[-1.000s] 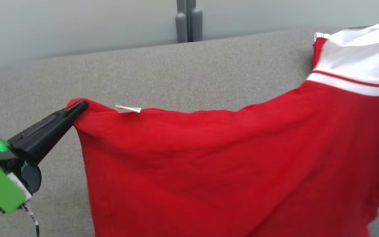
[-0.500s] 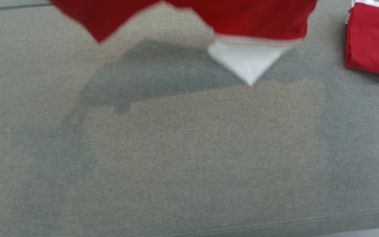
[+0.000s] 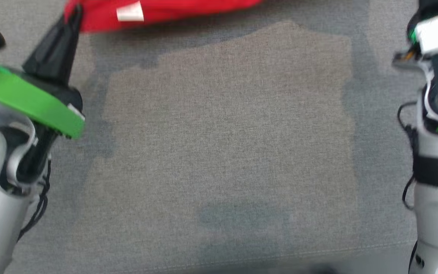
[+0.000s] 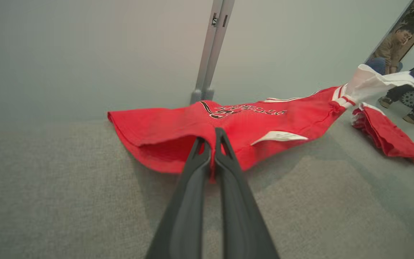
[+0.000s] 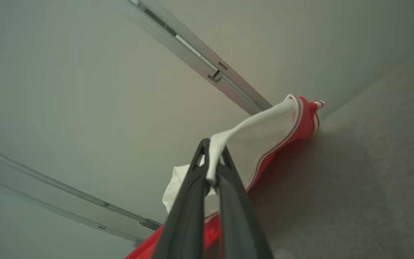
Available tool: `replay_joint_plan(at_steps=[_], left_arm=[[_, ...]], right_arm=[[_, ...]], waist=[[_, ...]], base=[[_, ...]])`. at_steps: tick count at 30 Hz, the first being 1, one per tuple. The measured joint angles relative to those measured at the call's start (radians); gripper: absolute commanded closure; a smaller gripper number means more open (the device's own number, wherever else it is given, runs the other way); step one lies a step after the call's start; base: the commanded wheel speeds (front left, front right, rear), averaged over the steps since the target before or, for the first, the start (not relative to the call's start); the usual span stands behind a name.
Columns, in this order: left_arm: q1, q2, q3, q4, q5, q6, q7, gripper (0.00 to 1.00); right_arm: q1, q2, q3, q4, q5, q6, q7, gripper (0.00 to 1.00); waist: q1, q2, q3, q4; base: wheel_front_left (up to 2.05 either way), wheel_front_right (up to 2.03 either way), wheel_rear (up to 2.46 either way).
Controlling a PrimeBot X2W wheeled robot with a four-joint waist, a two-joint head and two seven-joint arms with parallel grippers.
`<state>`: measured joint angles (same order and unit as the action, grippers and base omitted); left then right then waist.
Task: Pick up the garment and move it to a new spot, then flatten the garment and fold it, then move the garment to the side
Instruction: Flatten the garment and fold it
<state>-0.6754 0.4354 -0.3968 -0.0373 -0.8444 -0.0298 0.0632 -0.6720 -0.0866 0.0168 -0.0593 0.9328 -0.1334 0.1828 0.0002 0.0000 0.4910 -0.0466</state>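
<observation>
The garment [image 3: 165, 9] is a red jersey with white sleeves and a white tag, seen along the top edge of the head view. My left gripper [image 3: 75, 11] is shut on its red corner at the upper left. In the left wrist view the garment [image 4: 264, 118] stretches away to the right, sagging onto the grey surface, with my left gripper [image 4: 212, 135] pinching its near red edge. In the right wrist view my right gripper [image 5: 212, 147] is shut on a white sleeve [image 5: 261, 133], held up off the surface. My right arm [image 3: 432, 114] stands at the head view's right edge.
The grey fabric surface [image 3: 222, 152] spreads wide below the garment. A second red garment [image 4: 386, 133] lies folded at the far right. A grey partition wall with a post [image 4: 210, 54] backs the surface. People [image 4: 394, 46] are beyond the wall's right end.
The head camera has tilted and shifted, so the whole picture differs. The garment, spread wide in front a second ago, now sits at the top edge. Both grips hold.
</observation>
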Motion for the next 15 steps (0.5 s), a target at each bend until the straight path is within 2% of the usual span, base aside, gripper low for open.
replay_joint_plan(at_steps=[4, 7, 10, 15], left_arm=[[0.108, 0.009, -0.005, 0.069, 0.045, -0.006, -0.101, 1.00], [0.110, -0.015, 0.003, 0.133, 0.053, -0.030, -0.186, 1.00], [0.126, -0.044, 0.009, 0.199, 0.055, -0.042, -0.263, 1.00], [0.165, -0.063, -0.005, 0.269, 0.056, -0.064, -0.324, 1.00]], right_arm=[[0.188, 0.024, -0.019, -0.022, 0.017, 0.000, -0.048, 1.00], [0.258, 0.020, -0.013, -0.021, 0.019, 0.036, -0.095, 1.00], [0.312, 0.017, 0.012, -0.003, 0.019, 0.086, -0.121, 1.00], [0.381, -0.017, 0.066, 0.025, -0.025, 0.150, -0.129, 1.00]], waist=[[-0.0001, 0.0000, 0.057, 0.000], [-0.0001, 0.0000, 0.094, 0.001], [-0.0001, 0.0000, 0.108, 0.004], [-0.0001, 0.0000, 0.079, 0.006]], base=[[0.00, 0.00, 0.00], [0.00, 0.00, 0.00], [0.00, 0.00, 0.00], [0.00, 0.00, 0.00]])
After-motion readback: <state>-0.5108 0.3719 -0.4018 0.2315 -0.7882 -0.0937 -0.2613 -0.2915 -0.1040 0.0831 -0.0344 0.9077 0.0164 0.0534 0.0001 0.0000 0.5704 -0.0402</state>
